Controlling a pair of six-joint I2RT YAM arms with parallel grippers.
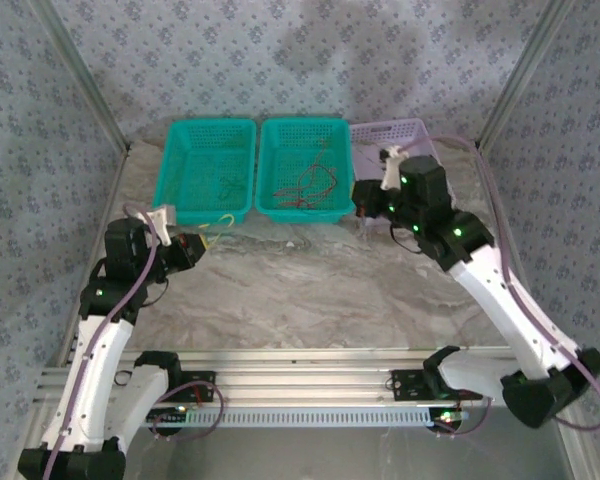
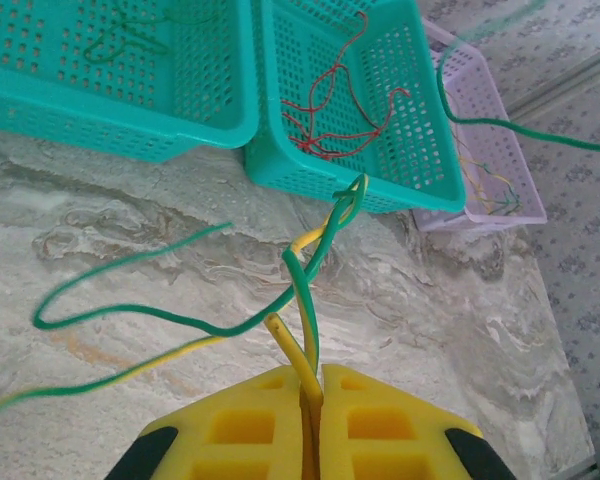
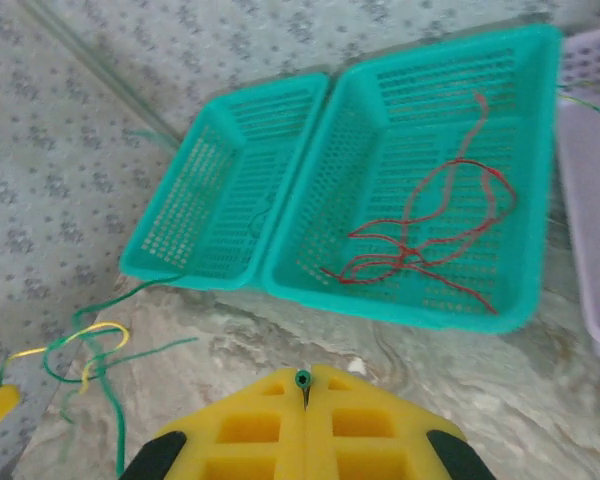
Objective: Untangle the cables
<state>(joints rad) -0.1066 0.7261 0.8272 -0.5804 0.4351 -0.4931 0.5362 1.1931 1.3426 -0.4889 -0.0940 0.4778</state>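
1. Yellow-green tangle (image 2: 298, 262): yellow and green wires twisted together, held in the air just in front of the middle teal basket (image 2: 420, 170), off its front-left corner. The top of the twist overlaps that basket's front wall in the left wrist view. Loose green and yellow tails trail away to the basket's left, over the table (image 2: 460, 330).
2. Left gripper (image 2: 315, 375): fingers pressed together, clamping the lower strands of the tangle. From the top it sits in front of the middle basket, off to its left.
3. Right gripper (image 3: 302, 380): fingers closed, with a green wire end (image 3: 302, 378) pinched at the tips. From the top it sits at the middle basket's front-right corner.
4. Long green strand (image 2: 500, 122): runs in the air past the middle basket's right wall and off the frame's right edge. I cannot tell whether it is the one the right gripper pinches.
5. Red wires (image 3: 385, 262): lie loose and curly on the middle basket's floor.
6. Green wires (image 2: 130, 40): lie inside the left teal basket (image 2: 110, 120), which touches the middle basket's left side.
7. Yellow and green wires (image 2: 485, 185): lie inside the lilac basket (image 2: 510, 150), right against the middle basket's right side.
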